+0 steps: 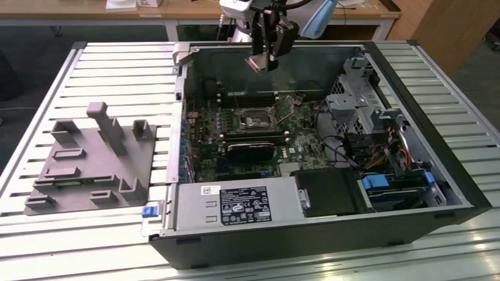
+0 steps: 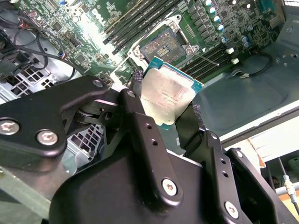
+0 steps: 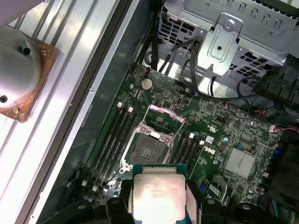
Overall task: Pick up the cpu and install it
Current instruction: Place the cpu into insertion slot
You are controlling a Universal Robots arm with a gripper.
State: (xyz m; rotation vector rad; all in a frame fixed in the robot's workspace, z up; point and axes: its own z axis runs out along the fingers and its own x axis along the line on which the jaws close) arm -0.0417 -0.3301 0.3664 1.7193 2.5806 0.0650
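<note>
Tool (image 1: pixel 264 57) closed on the cpu (image 2: pixel 170 95); fingers (image 2: pixel 189 122) pinch two opposite edges, which leaves the silver lid bare and, I judge, keeps the pads off the contact side; cpu hangs tilted, clear of everything, high over the open case (image 1: pixel 312 243), near its far wall in the exterior view. Socket (image 3: pixel 147 150) lies on the board (image 3: pixel 219 126) below and ahead of the chip, well apart from it; its metal frame (image 3: pixel 166 116) stands swung up, so the seat is exposed, presumably to take the chip from above; nothing sits in the seat. Case lies on its side on the desk (image 1: pixel 117 64), open face up, giving access from above. Grey fixture (image 1: pixel 86 164) stands on the desk at the exterior view's left, beside the case, its posts upright. Writing: several lines of dark print on the lid, seen in both wrist views; a white label (image 1: pixel 243 206) with text and marks on the power supply; white lettering on the board; none transcribed.
</note>
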